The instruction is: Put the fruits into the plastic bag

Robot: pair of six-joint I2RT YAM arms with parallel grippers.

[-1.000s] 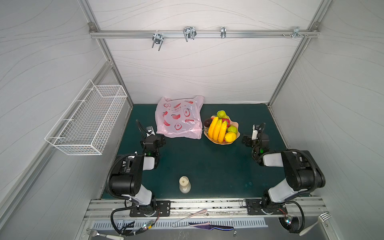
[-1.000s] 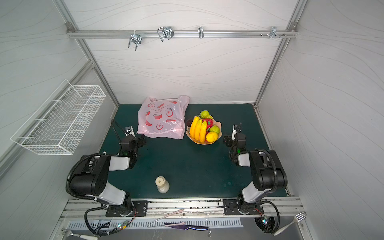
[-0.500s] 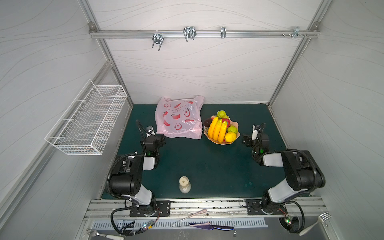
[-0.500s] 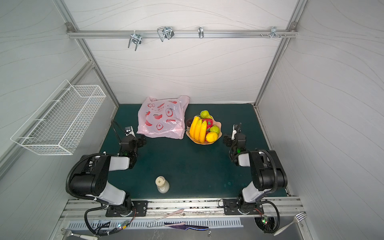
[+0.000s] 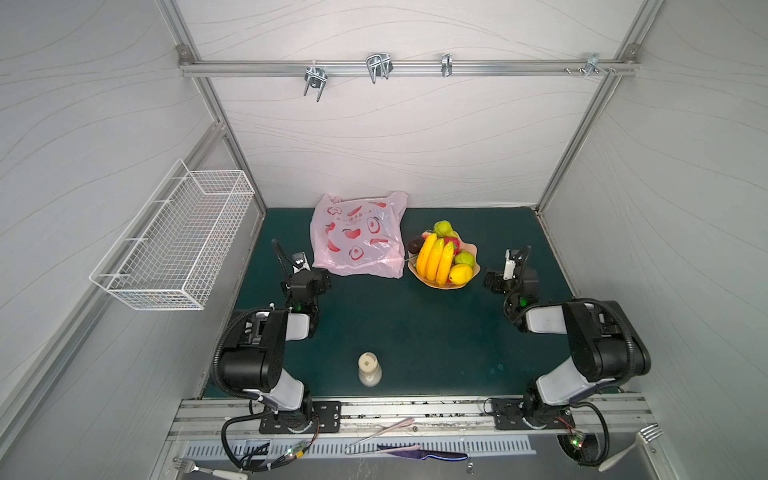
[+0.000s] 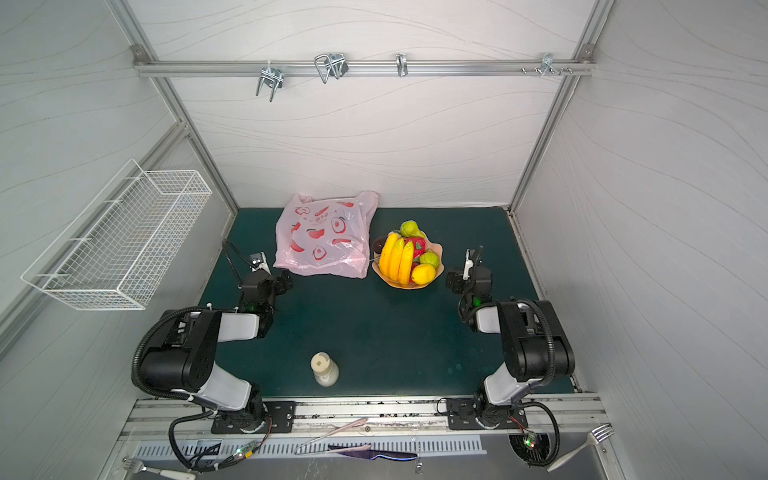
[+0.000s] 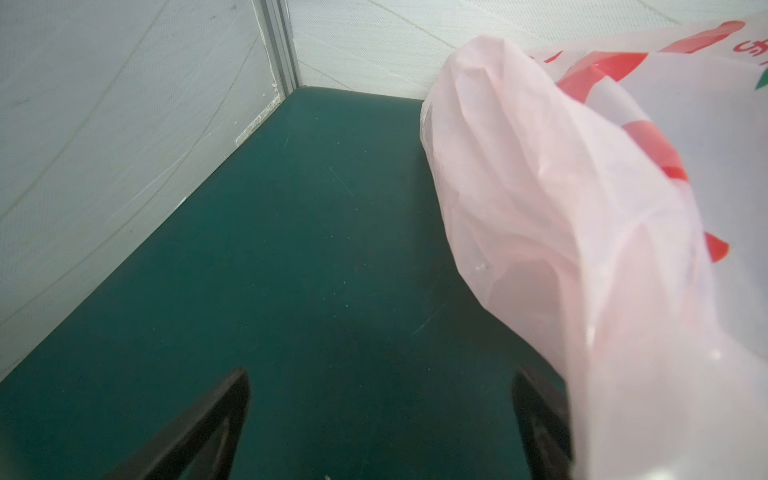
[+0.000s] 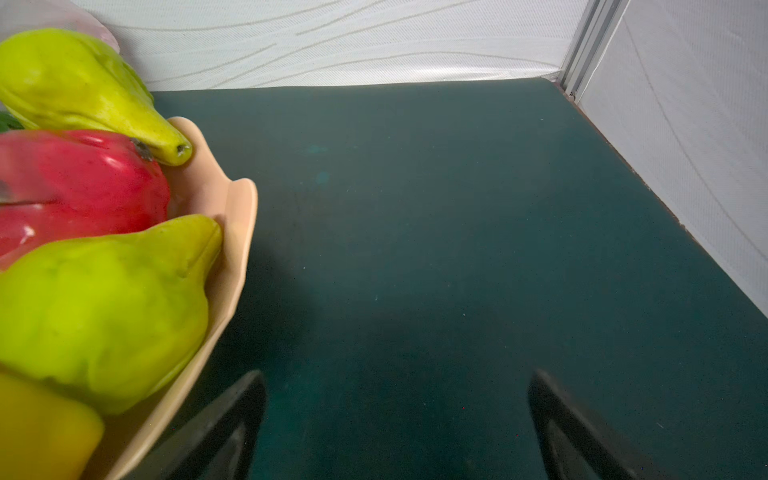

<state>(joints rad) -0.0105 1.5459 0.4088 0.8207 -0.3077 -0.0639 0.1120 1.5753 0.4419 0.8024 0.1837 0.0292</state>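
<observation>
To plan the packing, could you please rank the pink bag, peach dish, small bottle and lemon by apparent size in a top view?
1. pink bag
2. peach dish
3. small bottle and lemon: nearly alike, and the bottle stands nearer the camera, so I leave them unranked.

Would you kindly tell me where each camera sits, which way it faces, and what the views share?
Both top views: overhead behind the left arm and right arm, both shown whole, looking down toward the back wall at table, plastic bag, fruits.
Left wrist: low over the table, facing the back corner past the bag; open left gripper shows.
Right wrist: low, facing the back wall past the dish; open right gripper shows.
Shared: the table in all four.
</observation>
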